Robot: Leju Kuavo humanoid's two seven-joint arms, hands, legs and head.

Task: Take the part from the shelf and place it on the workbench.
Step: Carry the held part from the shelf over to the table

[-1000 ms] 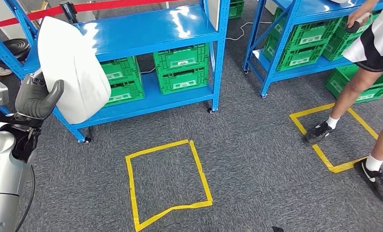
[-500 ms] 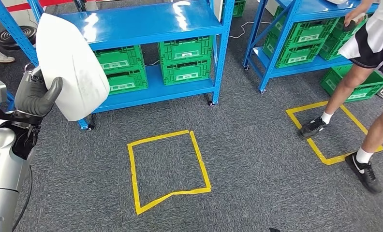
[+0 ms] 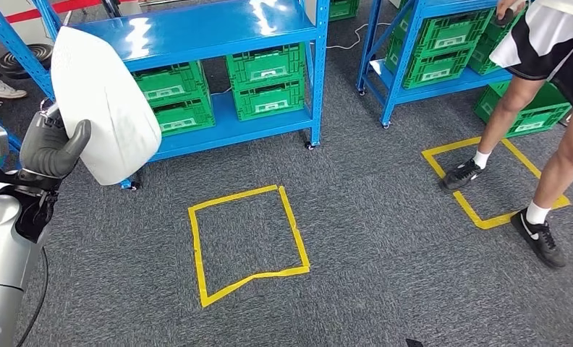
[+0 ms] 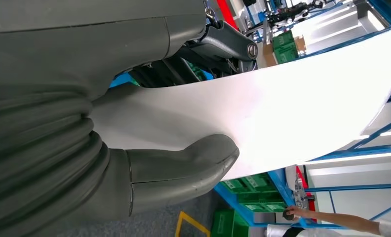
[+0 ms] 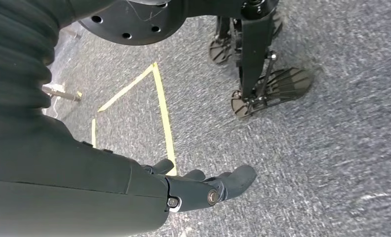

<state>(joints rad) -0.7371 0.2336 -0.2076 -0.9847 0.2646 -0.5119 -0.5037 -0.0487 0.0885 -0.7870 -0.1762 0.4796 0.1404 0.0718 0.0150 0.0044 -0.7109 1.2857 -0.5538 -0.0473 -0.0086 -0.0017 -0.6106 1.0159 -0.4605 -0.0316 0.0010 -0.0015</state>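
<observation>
The part is a large white curved panel (image 3: pixel 103 101). My left hand (image 3: pixel 51 148) grips its lower edge and holds it upright at the left of the head view, in front of the blue shelf (image 3: pixel 218 29). In the left wrist view the thumb (image 4: pixel 183 168) presses on the white panel (image 4: pixel 282 113), with the darker fingers behind it. My right hand (image 5: pixel 203 190) hangs over the grey carpet, fingers stretched apart and holding nothing.
Green crates (image 3: pixel 269 83) fill the blue shelf's lower level. A second blue rack (image 3: pixel 414 65) with green crates stands at the right, where a person (image 3: pixel 544 87) stands on a yellow tape square (image 3: pixel 486 181). Another yellow tape square (image 3: pixel 244 242) marks the carpet ahead.
The whole view has shifted as I move: the shelves and tape squares slide up and left in the picture. The panel stays in my left hand. The person has stayed in place.
</observation>
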